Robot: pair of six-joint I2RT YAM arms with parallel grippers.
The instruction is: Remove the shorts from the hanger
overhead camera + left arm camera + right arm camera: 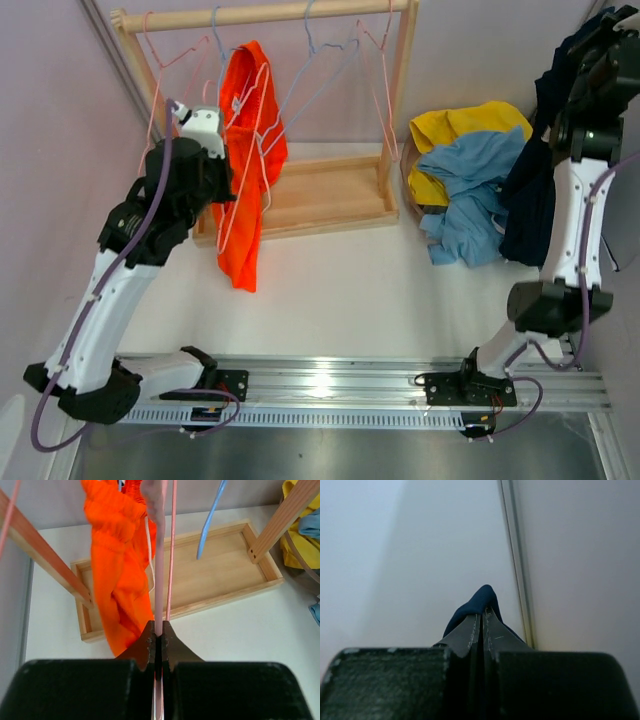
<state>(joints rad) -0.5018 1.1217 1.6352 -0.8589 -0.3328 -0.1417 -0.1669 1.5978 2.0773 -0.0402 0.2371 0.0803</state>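
Orange shorts hang on a pink wire hanger at the left of the wooden rack; they also show in the left wrist view. My left gripper is shut on the hanger's pink wire, with its jaws closed right beside the shorts. My right gripper is raised at the far right and shut on a dark navy garment that hangs down from it. In the right wrist view the navy cloth pokes out past the closed jaws.
The rack has a wooden rail and a wooden base tray. A blue hanger and a pink hanger hang bare on the rail. A pile of yellow and light blue clothes lies right of the rack. Walls stand close on both sides.
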